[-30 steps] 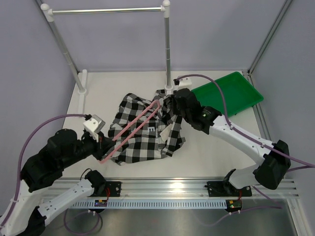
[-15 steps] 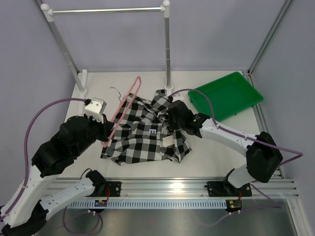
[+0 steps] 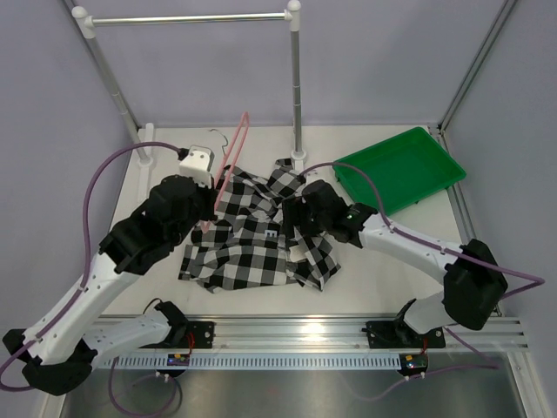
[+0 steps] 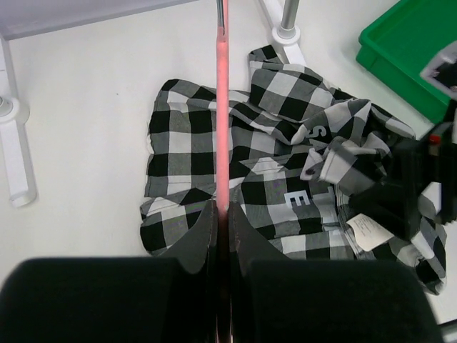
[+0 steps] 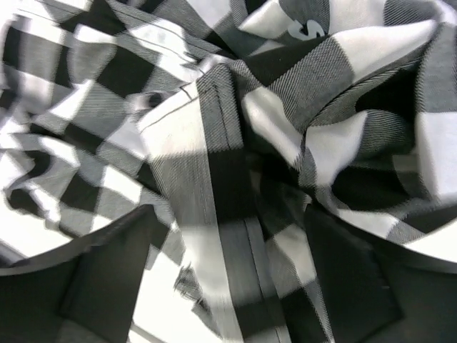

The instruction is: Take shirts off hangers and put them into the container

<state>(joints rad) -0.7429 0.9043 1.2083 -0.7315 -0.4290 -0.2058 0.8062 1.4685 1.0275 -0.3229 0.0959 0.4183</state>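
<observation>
Here, your left hand [image 4: 223, 218] pinches the salmon-pink hanger [image 4: 223, 107] above the checked shirt [image 3: 244, 248]; your right hand [image 5: 230, 214] gapes wide over its folds.

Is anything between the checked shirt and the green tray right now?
Nothing loose does. Bare table shows between the shirt and the tray; only the right gripper, jaws open over the fabric, and its arm lie across that stretch. The rail post's foot stands by the shirt's far edge, beside the gap.
</observation>
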